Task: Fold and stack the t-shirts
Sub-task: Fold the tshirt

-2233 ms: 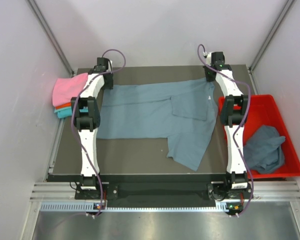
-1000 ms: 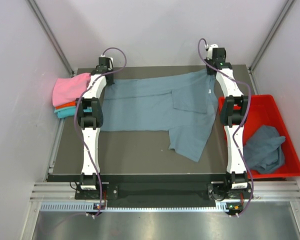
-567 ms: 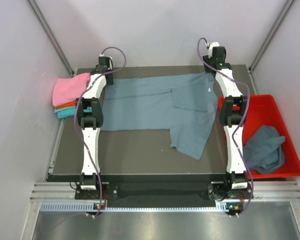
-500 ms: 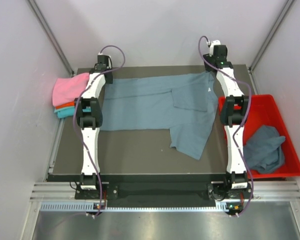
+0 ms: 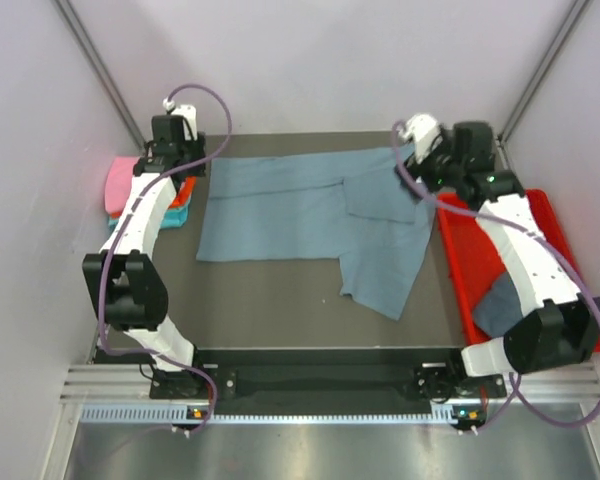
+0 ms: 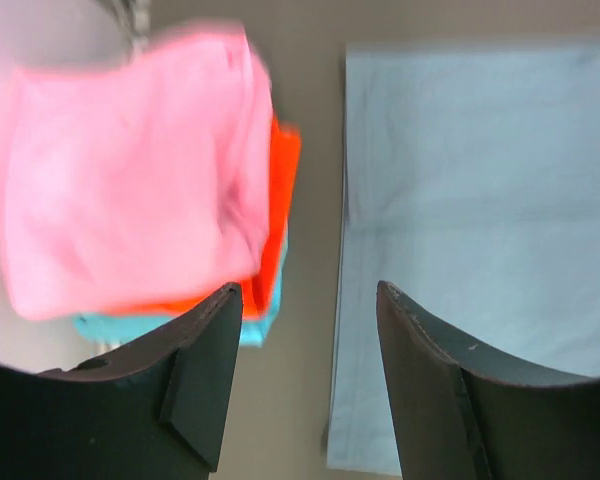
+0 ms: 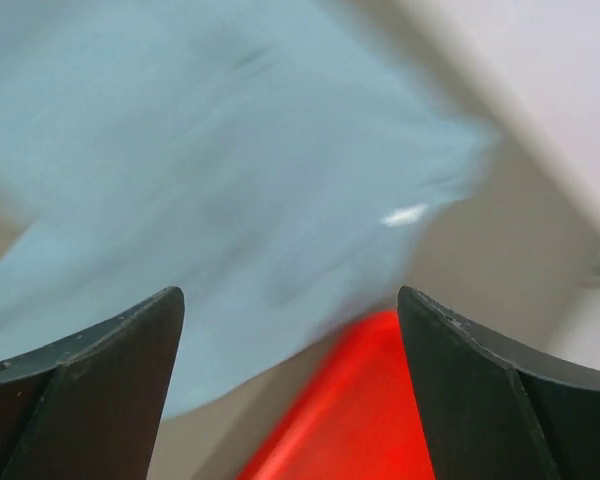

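Note:
A slate blue-grey t-shirt lies spread flat on the dark table, one sleeve folded onto its chest and its lower right part trailing toward the front. My left gripper hangs open and empty above the shirt's far left corner, between the shirt and a folded stack. That stack shows a pink t-shirt on top, then orange, then teal. My right gripper stands open and empty over the shirt's far right corner, beside the red tray.
The shallow red tray stands at the table's right edge with another crumpled blue-grey t-shirt in it. The folded stack sits at the far left edge. White walls close in on three sides.
Both grippers opened and let go of the shirt's far edge, then rose and swung outward. The shirt now lies flat along the back of the table.

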